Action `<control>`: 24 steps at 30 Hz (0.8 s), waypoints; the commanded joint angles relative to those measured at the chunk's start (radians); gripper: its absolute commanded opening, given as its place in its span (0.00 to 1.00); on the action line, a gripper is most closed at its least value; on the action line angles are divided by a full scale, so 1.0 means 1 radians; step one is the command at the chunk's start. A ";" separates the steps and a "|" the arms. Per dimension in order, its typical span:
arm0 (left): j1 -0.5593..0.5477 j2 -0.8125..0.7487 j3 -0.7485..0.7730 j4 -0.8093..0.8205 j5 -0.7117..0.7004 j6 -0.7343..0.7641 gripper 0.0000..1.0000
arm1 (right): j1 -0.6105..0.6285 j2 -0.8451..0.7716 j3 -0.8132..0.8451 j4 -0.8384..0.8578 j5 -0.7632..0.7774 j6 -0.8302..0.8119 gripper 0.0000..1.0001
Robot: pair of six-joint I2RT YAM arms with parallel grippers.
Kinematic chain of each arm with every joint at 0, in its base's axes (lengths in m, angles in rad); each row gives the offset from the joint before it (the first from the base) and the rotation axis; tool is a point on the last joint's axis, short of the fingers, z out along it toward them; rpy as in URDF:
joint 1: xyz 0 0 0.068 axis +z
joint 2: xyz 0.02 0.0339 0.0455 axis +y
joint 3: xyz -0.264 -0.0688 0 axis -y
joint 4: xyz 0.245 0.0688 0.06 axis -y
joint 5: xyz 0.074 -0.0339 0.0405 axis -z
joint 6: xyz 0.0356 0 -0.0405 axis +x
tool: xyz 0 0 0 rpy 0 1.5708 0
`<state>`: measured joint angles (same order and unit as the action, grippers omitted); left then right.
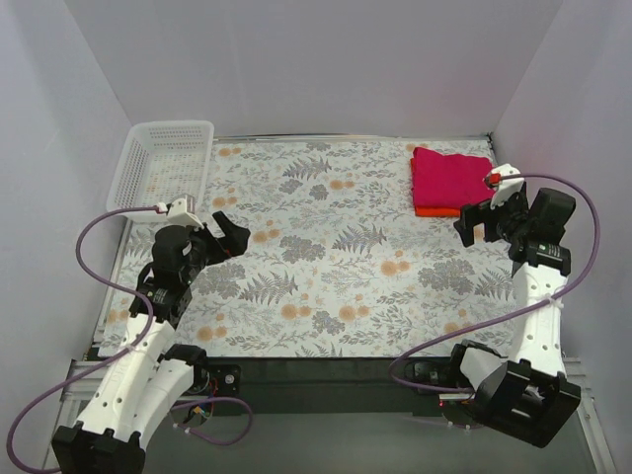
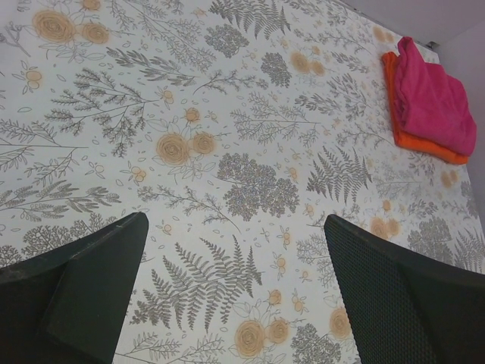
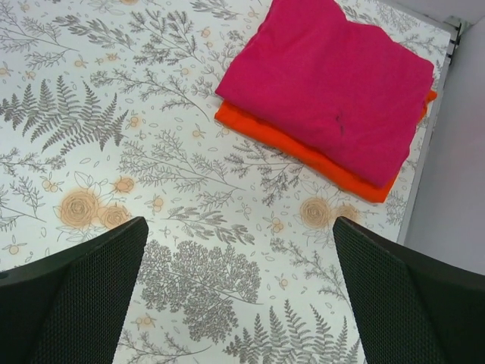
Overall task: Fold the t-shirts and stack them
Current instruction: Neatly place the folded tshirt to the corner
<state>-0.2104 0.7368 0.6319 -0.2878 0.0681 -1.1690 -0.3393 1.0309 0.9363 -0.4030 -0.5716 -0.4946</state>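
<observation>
The magenta-pink t-shirt [image 1: 449,177] lies folded on top of the folded orange-red t-shirt [image 1: 434,210] at the table's far right. The stack shows in the right wrist view, pink [image 3: 333,80] over orange [image 3: 303,152], and in the left wrist view, pink [image 2: 432,98] over orange [image 2: 424,142]. My right gripper [image 1: 481,223] is open and empty, just in front of the stack [image 3: 239,235]. My left gripper [image 1: 229,232] is open and empty over the left side of the table [image 2: 235,227], far from the shirts.
A white plastic lattice basket [image 1: 163,163] stands at the far left corner. The floral tablecloth [image 1: 336,257] covers the table. White walls close in at the back and both sides; the table's right edge [image 3: 424,152] runs beside the stack.
</observation>
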 commanded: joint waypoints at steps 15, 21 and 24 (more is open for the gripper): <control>0.006 -0.108 -0.012 -0.097 -0.048 0.065 0.96 | -0.007 -0.157 -0.209 0.164 0.326 0.329 0.98; 0.006 -0.096 -0.020 -0.082 -0.031 0.074 0.96 | -0.007 -0.166 -0.237 0.194 0.400 0.404 0.98; 0.006 -0.103 -0.026 -0.076 -0.027 0.078 0.96 | -0.007 -0.169 -0.260 0.214 0.400 0.413 0.98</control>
<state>-0.2104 0.6441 0.6167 -0.3683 0.0368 -1.1141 -0.3412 0.8764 0.7002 -0.2550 -0.2108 -0.1284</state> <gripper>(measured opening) 0.957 0.984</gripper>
